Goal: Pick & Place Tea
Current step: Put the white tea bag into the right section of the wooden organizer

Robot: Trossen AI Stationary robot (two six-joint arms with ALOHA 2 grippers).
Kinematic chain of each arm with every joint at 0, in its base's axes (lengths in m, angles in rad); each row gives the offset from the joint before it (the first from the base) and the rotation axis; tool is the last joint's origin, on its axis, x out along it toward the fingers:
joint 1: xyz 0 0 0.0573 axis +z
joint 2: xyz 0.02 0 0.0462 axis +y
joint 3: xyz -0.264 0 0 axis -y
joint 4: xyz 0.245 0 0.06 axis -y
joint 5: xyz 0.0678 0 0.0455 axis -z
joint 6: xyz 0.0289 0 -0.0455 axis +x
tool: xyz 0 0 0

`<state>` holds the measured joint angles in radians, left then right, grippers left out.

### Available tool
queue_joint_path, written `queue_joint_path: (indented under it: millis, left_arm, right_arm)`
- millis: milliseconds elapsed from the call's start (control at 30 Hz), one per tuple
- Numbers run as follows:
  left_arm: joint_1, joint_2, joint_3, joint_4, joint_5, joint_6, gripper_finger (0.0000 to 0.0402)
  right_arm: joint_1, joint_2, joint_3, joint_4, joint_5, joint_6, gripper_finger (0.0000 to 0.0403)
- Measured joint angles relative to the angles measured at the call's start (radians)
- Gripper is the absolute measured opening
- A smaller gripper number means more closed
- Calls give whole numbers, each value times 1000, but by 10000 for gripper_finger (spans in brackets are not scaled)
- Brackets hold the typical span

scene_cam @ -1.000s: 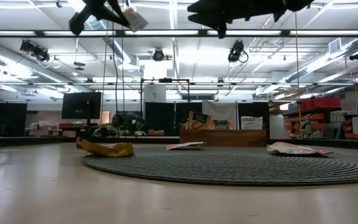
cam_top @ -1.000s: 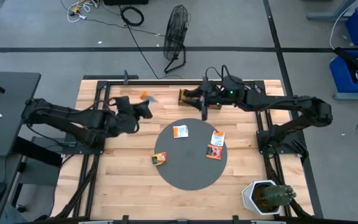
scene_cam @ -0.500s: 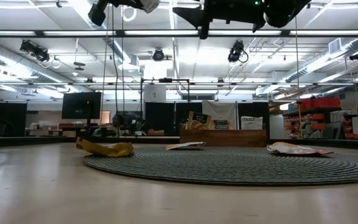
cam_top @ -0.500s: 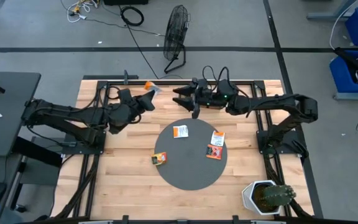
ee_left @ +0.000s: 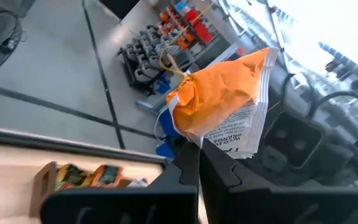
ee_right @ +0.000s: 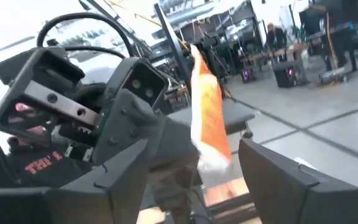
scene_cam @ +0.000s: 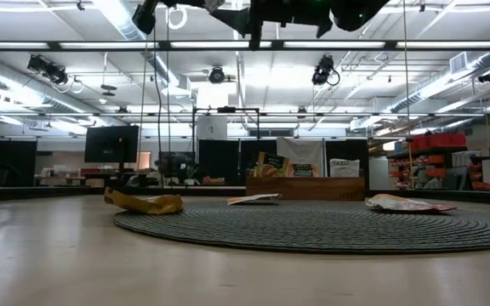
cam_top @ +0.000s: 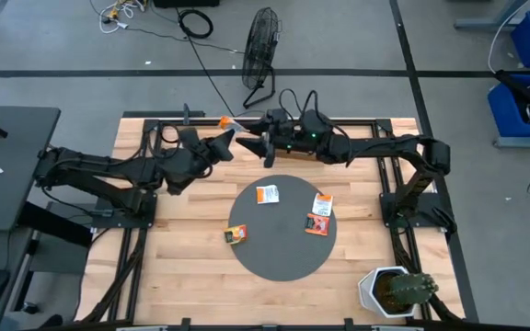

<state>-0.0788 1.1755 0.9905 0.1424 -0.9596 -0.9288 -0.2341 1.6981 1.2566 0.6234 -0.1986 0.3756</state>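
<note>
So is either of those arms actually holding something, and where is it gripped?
Yes. The left hand pinches an orange tea bag by its lower edge, up in the air. The right hand is open around the bag, not yet gripping.

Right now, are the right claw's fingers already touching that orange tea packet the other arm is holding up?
Apart. In the right wrist view the orange sachet stands between the right gripper's spread fingers, with a gap showing on each side. The left gripper pinches it.

Crinkly orange paper sachet [ee_left: 225,102], matt blk plastic pincer [ee_left: 199,167], pale wood tabletop [cam_top: 191,257], dark ribbed mat [cam_top: 279,257]
</note>
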Motion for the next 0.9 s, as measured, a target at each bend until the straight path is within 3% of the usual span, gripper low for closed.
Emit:
queue_joint_path:
  millis: [167,400,567,767,900]
  left_arm:
    - [0,0,0,86,-9,99,2]
    - [0,-1,0,100,-13,115,2]
    - [8,-1,0,100,-13,115,2]
    - [24,-1,0,100,10,115,2]
    - [28,1,0,100,20,115,2]
  right_arm:
    - [-2,-1,9,58,0,58,230]
    - [-2,-1,9,87,14,92,180]
    - [-3,-1,9,86,38,117,125]
    - [-3,-1,9,86,32,115,24]
    - [-4,-2,9,85,31,118,9]
